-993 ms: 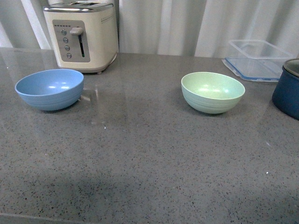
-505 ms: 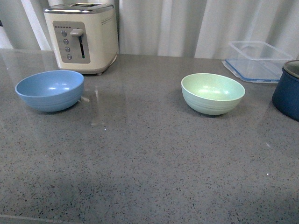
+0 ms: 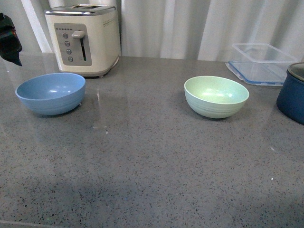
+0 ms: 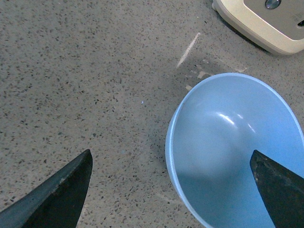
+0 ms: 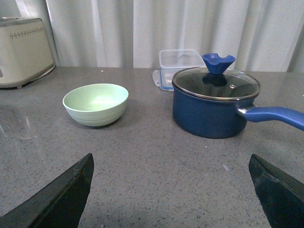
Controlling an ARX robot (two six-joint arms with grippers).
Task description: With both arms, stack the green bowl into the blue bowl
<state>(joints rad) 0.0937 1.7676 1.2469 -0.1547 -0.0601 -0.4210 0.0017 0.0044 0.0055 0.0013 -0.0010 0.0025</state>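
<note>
Left gripper [image 4: 171, 161] spread wide, nothing held, poised above the grey speckled countertop [image 4: 95, 71]. Directly beneath it, the blue bowl [image 4: 232, 152], upright and empty, rim passing under the gap between the tips and one fingertip [image 4: 280, 194] over the bowl's hollow. Just beyond the bowl from this gripper, the foot of a cream toaster [image 4: 266, 23]. Right gripper [image 5: 171, 161] equally wide open and empty-handed, low over the same counter. Ahead of it, well beyond the fingertips, the green bowl [image 5: 96, 103], upright and empty. Near that bowl on the robot's right, a navy lidded pot [image 5: 213, 107], with a clear container [image 5: 178, 64] behind. From the front, only a black piece of the left arm [image 3: 9, 40] at the edge, above and behind the blue bowl. Both bowls well apart on the counter.
</note>
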